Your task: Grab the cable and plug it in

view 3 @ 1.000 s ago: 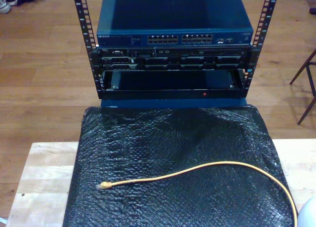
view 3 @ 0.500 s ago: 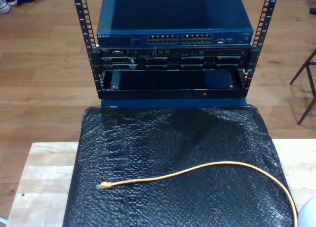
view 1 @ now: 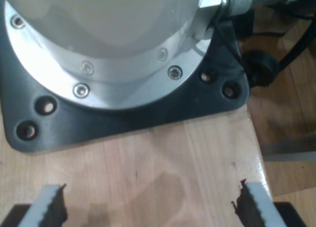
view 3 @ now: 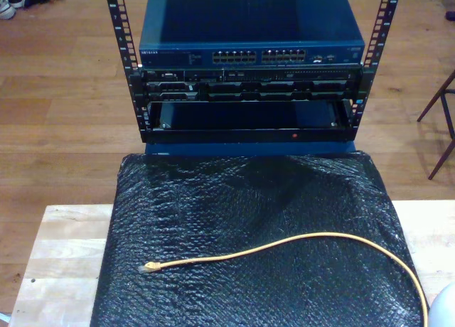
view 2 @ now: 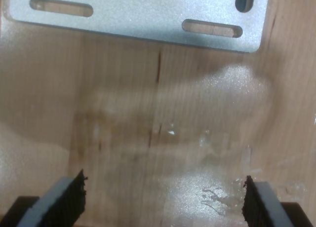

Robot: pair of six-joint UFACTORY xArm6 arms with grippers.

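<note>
Wooden flooring surrounded the work area, and a pale wooden table (view 3: 60,270) occupied the lower part of the exterior view, covered across its middle by a black bubble-wrap sheet (view 3: 249,213). The sheet probably served as padding under the cable. The cable (view 3: 284,245) lay loose on that sheet in a long arc, its clear plug (view 3: 150,268) at lower left of the exterior view and its other end running off the lower right edge. Nothing touched it.

Beyond the table stood a rack (view 3: 249,99) carrying a blue network switch (view 3: 249,35), its row of ports (view 3: 259,56) facing the table, presumably the plugging target.

My first gripper (view 1: 148,205) hung with jaws spread wide over bare wood, beside a round metal arm base (view 1: 98,44) on a black plate. My second gripper (view 2: 163,200) was likewise spread and empty over bare wood, near a slotted metal bracket (view 2: 138,15). Both appeared parked; the grab had not yet begun.
</note>
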